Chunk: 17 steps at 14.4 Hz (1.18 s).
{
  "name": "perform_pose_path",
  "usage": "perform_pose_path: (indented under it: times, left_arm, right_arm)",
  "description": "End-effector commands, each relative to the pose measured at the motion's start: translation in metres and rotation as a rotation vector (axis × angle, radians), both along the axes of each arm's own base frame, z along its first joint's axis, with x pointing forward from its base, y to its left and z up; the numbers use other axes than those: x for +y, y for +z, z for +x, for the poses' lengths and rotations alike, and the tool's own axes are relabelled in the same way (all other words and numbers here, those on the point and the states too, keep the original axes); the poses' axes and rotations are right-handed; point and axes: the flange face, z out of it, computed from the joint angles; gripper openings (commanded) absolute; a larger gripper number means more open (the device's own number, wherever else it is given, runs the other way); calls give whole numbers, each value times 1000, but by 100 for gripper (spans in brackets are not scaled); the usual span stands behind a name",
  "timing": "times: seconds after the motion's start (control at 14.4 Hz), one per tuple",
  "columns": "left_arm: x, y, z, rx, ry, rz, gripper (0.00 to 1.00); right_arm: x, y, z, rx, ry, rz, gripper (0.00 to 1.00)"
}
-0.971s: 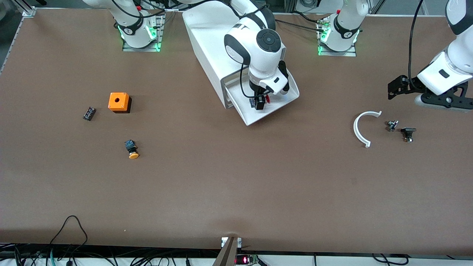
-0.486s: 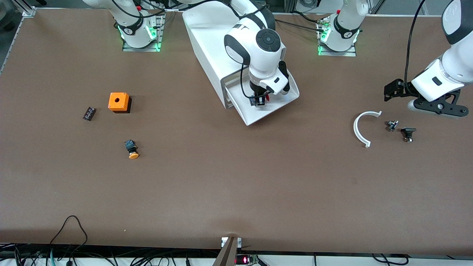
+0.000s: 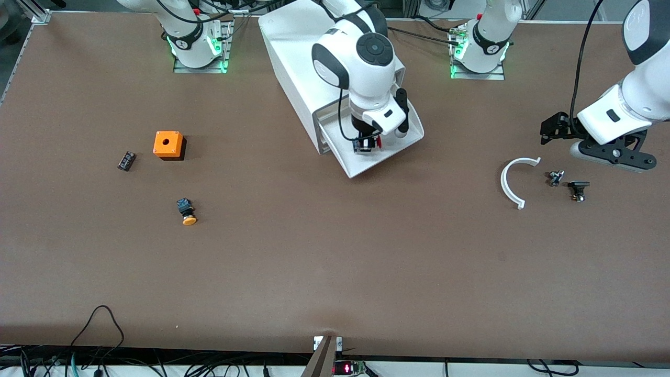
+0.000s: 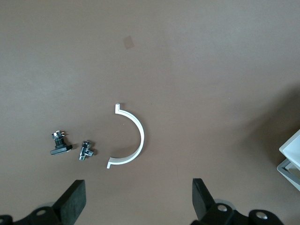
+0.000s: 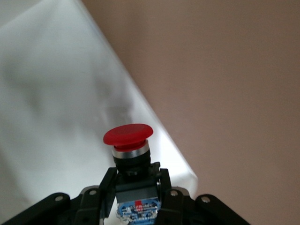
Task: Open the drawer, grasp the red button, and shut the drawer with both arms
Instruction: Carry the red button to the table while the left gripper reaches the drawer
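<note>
The top drawer stands pulled out of the white cabinet. My right gripper is over the open drawer and is shut on the black-and-blue body of the red-capped button, holding it a little above the tray floor. In the right wrist view the button sits between the fingers of the right gripper, over the drawer. My left gripper is open and empty, in the air over the table beside a white arc; its fingers stand wide apart.
A white arc and two small dark parts lie toward the left arm's end. An orange cube box, an orange-capped button and a small black part lie toward the right arm's end.
My right gripper has risen a little with the button in it, still over the drawer. My left gripper has hardly moved.
</note>
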Motion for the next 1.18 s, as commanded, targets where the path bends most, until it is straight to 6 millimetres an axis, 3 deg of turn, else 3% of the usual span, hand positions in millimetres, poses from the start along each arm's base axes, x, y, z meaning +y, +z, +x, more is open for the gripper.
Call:
perform_pose_path:
  times: [0.0, 0.14, 0.28, 0.42, 0.62, 0.83, 0.97, 1.11]
  left_arm:
    - [0, -27, 4, 72, -16, -11, 100]
    - [-1, -35, 2, 94, 6, -25, 100]
    - [-14, -56, 10, 124, 158, -85, 100]
    - [-56, -84, 17, 124, 249, -92, 100]
    - [-120, -138, 6, 81, 354, -91, 100]
    - [-178, -194, -20, 18, 479, -104, 100]
    - [-194, -218, -35, -10, 520, -116, 100]
    - [-217, -227, -53, 6, 527, -107, 100]
  right_arm:
    - [-38, 62, 26, -49, -114, 56, 39]
    - [-59, 90, 40, -80, -213, 85, 39]
    - [-95, 94, 65, -102, -353, 71, 39]
    - [-139, 87, 85, -91, -502, 47, 39]
    - [-233, 61, 128, -33, -753, 19, 39]
    - [-306, 18, 152, 16, -872, -42, 39]
    - [-348, -13, 159, 33, -932, -73, 38]
    - [-387, -42, 163, 43, -987, -78, 38]
